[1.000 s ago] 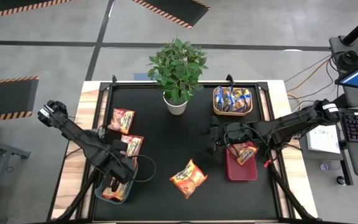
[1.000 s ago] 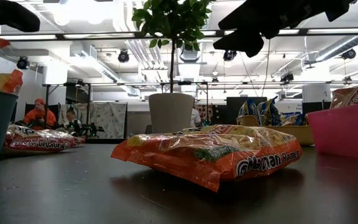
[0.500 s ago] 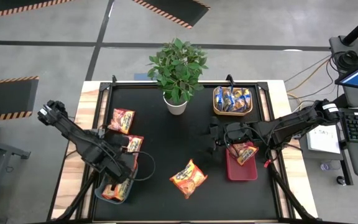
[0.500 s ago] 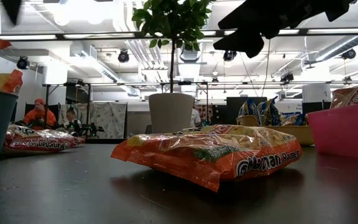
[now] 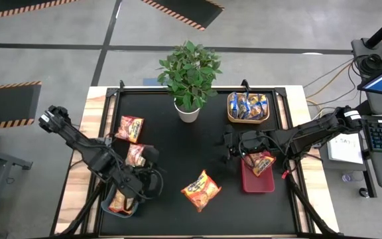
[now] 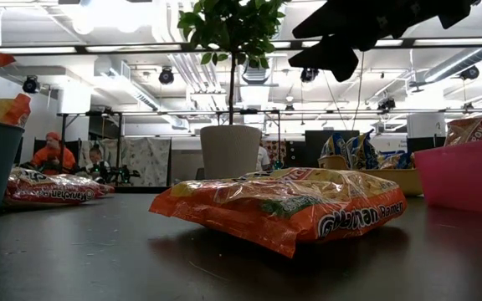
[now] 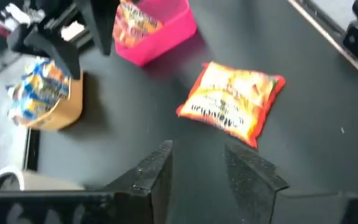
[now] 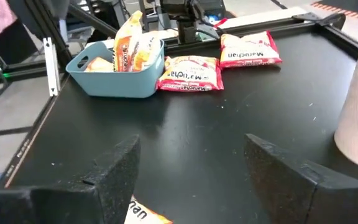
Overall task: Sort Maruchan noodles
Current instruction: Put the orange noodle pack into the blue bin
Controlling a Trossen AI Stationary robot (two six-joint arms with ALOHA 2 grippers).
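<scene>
Orange packet (image 5: 201,190) flat on the black table (image 5: 178,139) near six o'clock, alone, well apart from both bins. Two red-pink packets at nine o'clock: one (image 5: 130,128) lying clear, another (image 5: 136,155) just beside the grey-blue bin (image 8: 118,76). Grey-blue bin at about eight o'clock with orange packets upright inside; red bin (image 5: 257,178) at four o'clock holding one packet (image 5: 262,162); basket (image 5: 247,107) at one o'clock with blue-and-yellow packets (image 5: 247,104).

Left gripper (image 7: 197,171) above the table beside the grey-blue bin – fingers parted with a modest gap, empty, pointed toward the orange packet. Right gripper (image 8: 191,174) over the open table, left of the red bin's far end – jaws spread wide, nothing between them, apparently clear of the packet there, though hard to confirm from overhead.

Likely handling: light, crinkly wrapper over a brittle noodle block; film slippery, puffed with air, prone to sliding under a flat press. Best taken across a short edge or crimped seam, pinched gently – too firm a squeeze probably cracks the noodles.
</scene>
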